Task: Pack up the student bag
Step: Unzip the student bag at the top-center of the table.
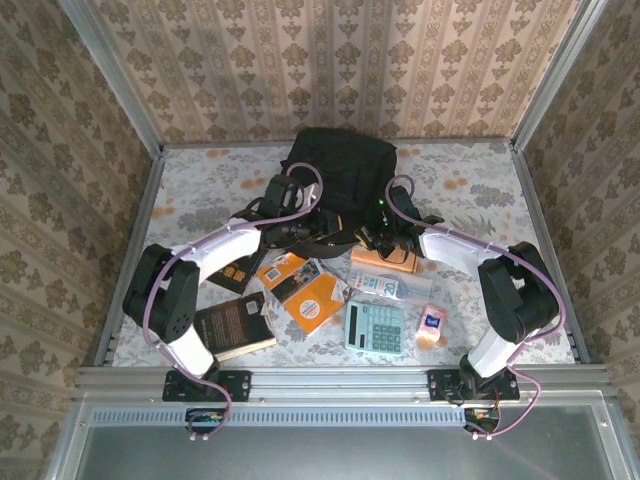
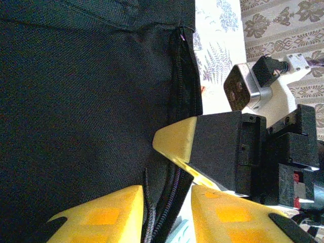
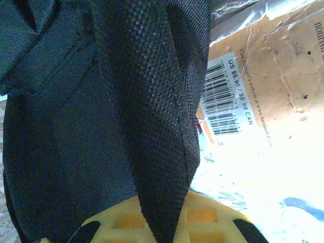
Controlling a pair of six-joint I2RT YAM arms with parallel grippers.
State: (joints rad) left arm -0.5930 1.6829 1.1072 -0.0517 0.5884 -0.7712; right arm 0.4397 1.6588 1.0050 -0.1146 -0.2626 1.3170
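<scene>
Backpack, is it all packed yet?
Not yet. Nothing looks packed: the orange book and calculator lie on the table. The right gripper pinches the student bag's fabric; the left gripper sits open at its zipper. Loading everything is left.

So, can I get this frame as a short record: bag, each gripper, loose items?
bag: student bag, far centre of table
left gripper: open, zipper between its fingers
right gripper: shut on the student bag's fabric
loose on table: calculator, orange book, black book
</scene>
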